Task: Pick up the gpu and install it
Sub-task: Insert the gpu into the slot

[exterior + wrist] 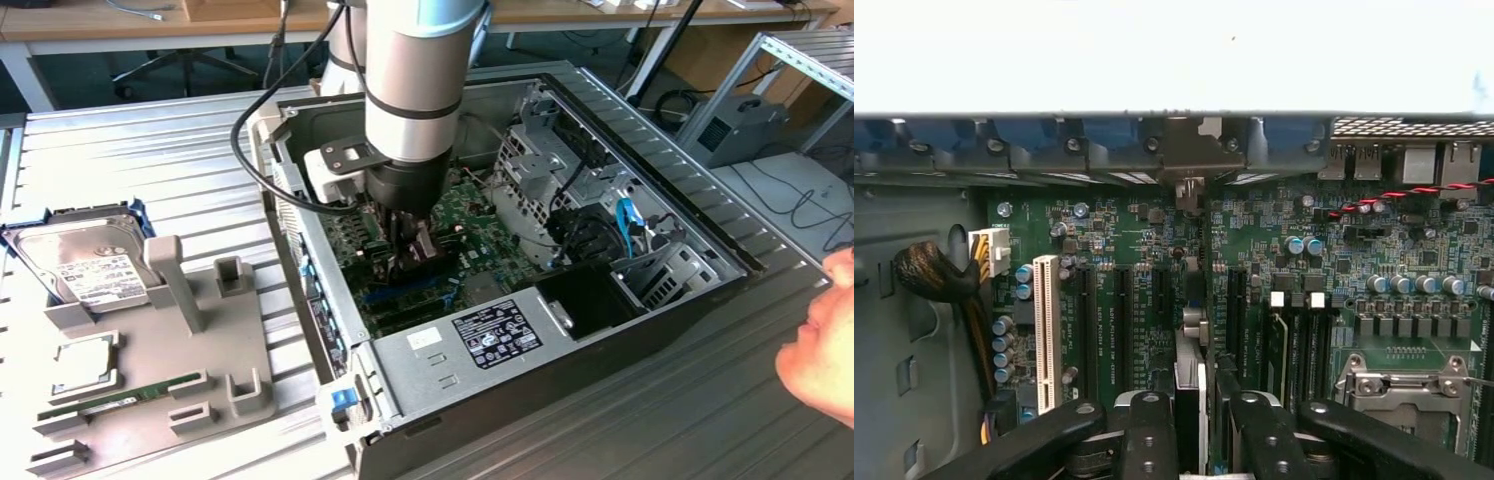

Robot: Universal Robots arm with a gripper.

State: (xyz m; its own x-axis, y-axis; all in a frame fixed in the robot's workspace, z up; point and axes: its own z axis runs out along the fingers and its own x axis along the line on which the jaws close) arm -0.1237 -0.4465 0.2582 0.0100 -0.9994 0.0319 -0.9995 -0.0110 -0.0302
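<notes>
Gripper [1199,420] down inside PC case [441,350], jaws clamped on gpu [1190,400] edge-on above motherboard [1154,260] slots. Card stiff, light, fragile; hold by edges.

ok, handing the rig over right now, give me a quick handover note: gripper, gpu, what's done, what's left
Gripper: inside the open PC case, low over the motherboard, shut on the gpu.
gpu: held edge-on between the fingers, in line with the black expansion slots.
Done: gpu picked up and brought into the case.
Left: card is not visibly seated in a slot yet, so installation is unfinished.
Also: hard drive and memory stick sit on the grey holder; a person's hand is at the exterior view's right.
</notes>
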